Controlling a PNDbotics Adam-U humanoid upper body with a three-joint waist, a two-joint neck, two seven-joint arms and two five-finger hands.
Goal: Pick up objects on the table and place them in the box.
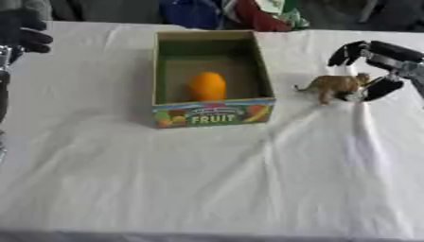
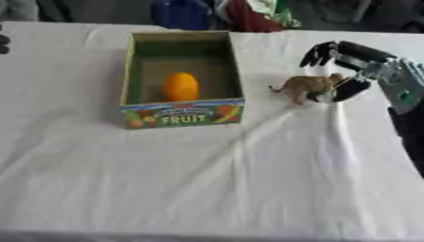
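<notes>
A cardboard box (image 1: 213, 112) marked FRUIT stands open on the white cloth, with an orange fruit (image 1: 206, 85) lying inside it. To its right a small brown toy animal (image 2: 308, 86) stands on the cloth. My right hand (image 2: 354, 59) comes in from the right, fingers arched over the toy's head end and the thumb low beside it, open around the toy without closing on it. My left hand (image 1: 25, 32) shows at the upper left edge, dark, its fingers nearly straight, away from the box.
The white tablecloth (image 1: 215, 179) is wrinkled and covers the whole table. Coloured bags and clothing (image 1: 232, 12) lie past the far edge behind the box.
</notes>
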